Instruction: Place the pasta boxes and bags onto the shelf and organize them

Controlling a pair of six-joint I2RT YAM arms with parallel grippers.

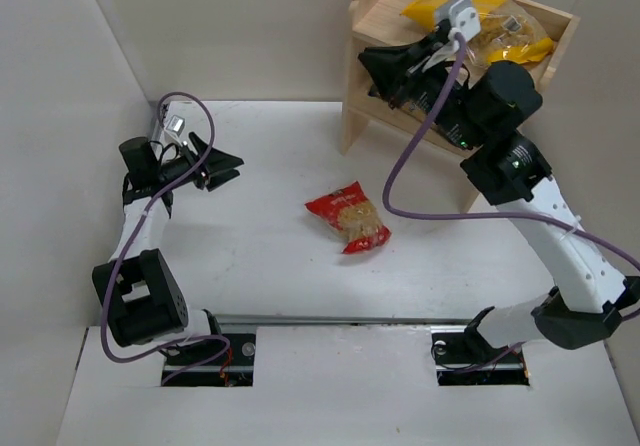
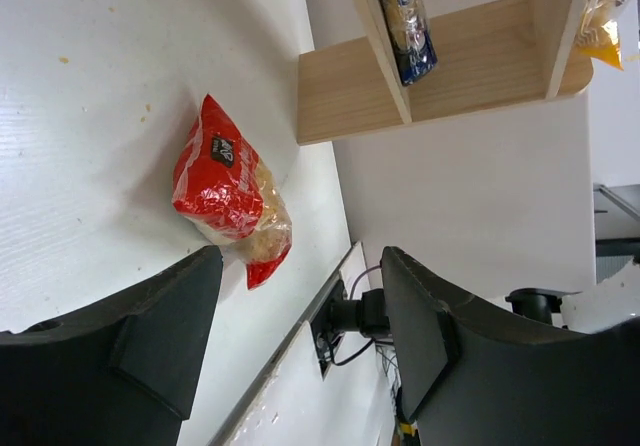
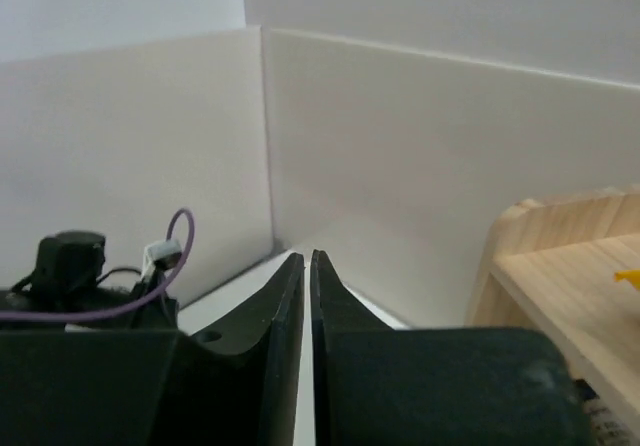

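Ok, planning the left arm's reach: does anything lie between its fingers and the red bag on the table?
Nothing visible does: only bare table separates the open left fingers from the red bag.

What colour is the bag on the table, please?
The bag is red-edged, clear; left wrist view.
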